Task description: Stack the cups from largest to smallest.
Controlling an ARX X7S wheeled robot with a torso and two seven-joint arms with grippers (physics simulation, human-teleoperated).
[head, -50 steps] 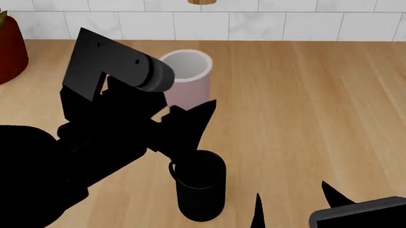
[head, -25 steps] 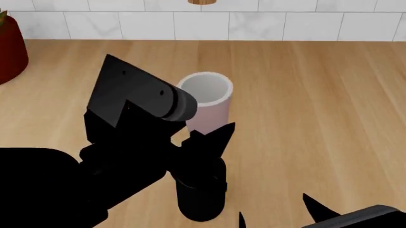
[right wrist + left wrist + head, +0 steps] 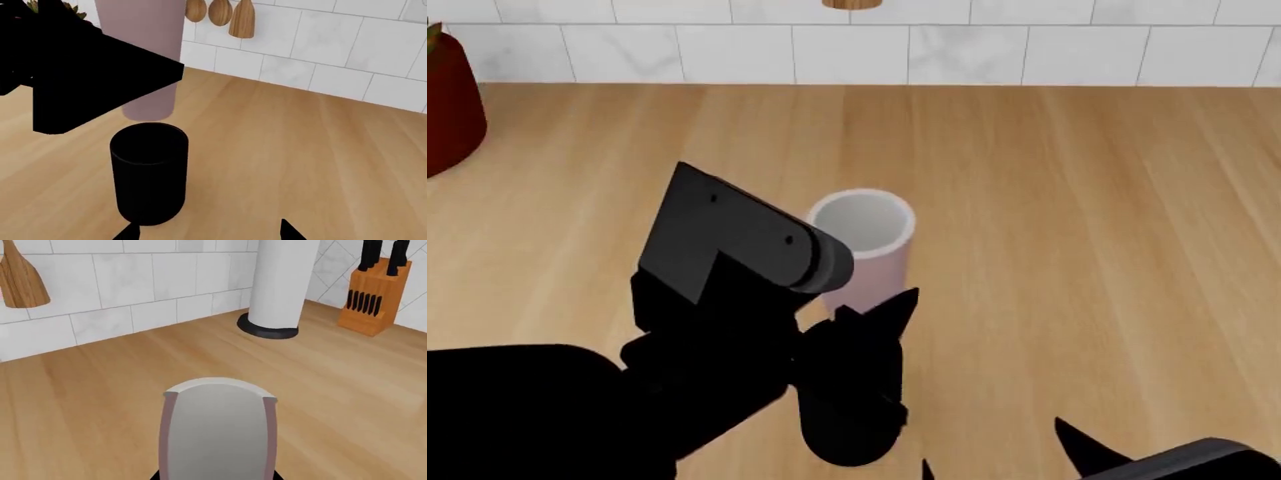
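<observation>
The right claw (image 3: pixel 207 231) is open, near the black mug (image 3: pixel 148 170) standing on the wooden surface (image 3: pixel 1068 220). Just above the mug, the left claw (image 3: pixel 861 325) grips the pink tumbler (image 3: pixel 865 245) upright. Behind hang wooden spoons (image 3: pixel 220 14).

Matte black left arm (image 3: pixel 627 400) with pointed fingertips.

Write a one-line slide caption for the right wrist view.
Pink tumbler, carried by the left hand, hangs just above the black mug on the wooden counter.
</observation>
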